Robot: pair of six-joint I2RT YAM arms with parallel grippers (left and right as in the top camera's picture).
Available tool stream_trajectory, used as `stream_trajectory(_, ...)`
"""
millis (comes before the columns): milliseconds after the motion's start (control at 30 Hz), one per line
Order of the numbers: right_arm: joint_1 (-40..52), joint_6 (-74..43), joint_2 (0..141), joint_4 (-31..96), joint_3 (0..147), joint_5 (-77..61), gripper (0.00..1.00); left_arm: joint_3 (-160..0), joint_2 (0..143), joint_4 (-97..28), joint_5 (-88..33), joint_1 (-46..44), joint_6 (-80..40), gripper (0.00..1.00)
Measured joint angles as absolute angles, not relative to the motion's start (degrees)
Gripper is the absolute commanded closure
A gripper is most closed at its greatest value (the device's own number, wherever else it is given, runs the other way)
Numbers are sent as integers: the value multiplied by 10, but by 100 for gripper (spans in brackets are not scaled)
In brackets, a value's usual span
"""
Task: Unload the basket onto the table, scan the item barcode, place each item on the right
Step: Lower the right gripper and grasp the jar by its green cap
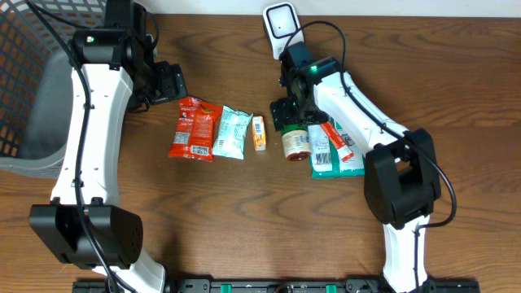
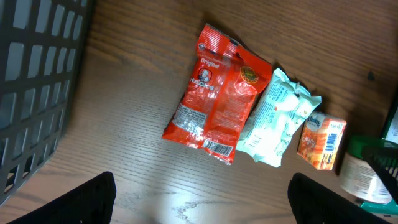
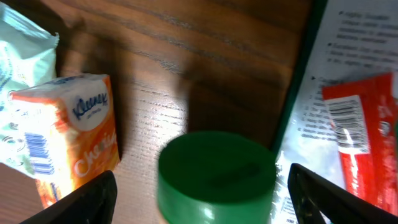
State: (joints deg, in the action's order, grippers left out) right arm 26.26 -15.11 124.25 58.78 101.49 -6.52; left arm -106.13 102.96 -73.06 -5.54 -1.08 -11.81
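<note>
**Right hand spread wide over the green-lidded jar**

The wooden surface [image 1: 244, 236] carries a row of goods, with a grey mesh basket [image 1: 24, 98] at its left edge. Of the goods, the green-and-white flat packet [image 1: 346, 167] lies furthest right, with a red packet [image 1: 340, 145] on top showing a barcode. At the row's left end lies the red snack bag [image 1: 194, 129], touching a pale teal tissue pack [image 1: 232, 133].

The jar [image 1: 295, 143] lies between the flat packet and an orange Kleenex pack [image 1: 259, 133], near both. The right hand [image 1: 289, 110] hangs directly over its green lid [image 3: 216, 171], fingers [image 3: 84, 202] wide on either side and clear of it.

The left hand [image 1: 167, 81] hovers near the basket, wide apart and holding nothing. A white scanner [image 1: 279, 23] stands at the far edge.
</note>
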Motion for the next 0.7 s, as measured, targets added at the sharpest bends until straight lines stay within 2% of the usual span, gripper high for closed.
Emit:
stream_trajectory(333,263,-151,1265,586,1015,-71,24,-1061,1030,-731,-56,-11,-118,11)
stream_trajectory(700,263,-144,1277,585,1017,-71,23,-1061,1030,-731,-55,-11,-118,11)
